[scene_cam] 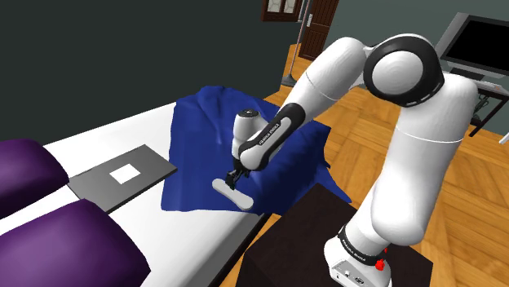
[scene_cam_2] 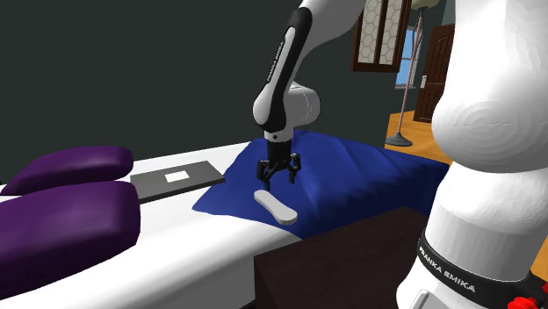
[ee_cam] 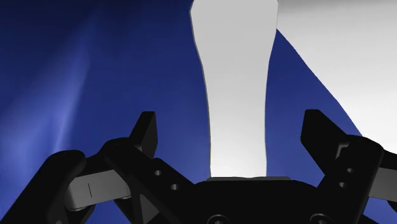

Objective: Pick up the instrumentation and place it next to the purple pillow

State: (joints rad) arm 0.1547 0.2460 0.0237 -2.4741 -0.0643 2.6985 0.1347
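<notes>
So, gripper (scene_cam_2: 278, 178): your fingers stand apart, clamped on nothing, poised just over the middle of the instrumentation.
Instrumentation (scene_cam_2: 276, 206): a long white piece lying flat on the blue blanket (scene_cam_2: 369, 167), near the bed's (scene_cam_2: 202, 246) edge, well apart from the purple pillow (scene_cam_2: 70, 219).
Risk, grip point: you look set over the middle, not the end. Close at the end and the piece may pivot or droop once lifted.
Risk, edge: a nudge from a finger could slide it off the bed.
Risk, cloth: go too deep and you could pinch blanket as well.
Wrist view: the instrumentation (ee_cam: 235, 83) runs lengthwise between your fingers, untouched by either.
Shoulder view: the grey slab (scene_cam: 122, 175) lies between the blanket and the pillow (scene_cam: 57, 245), so you will probably have to carry over it.
</notes>
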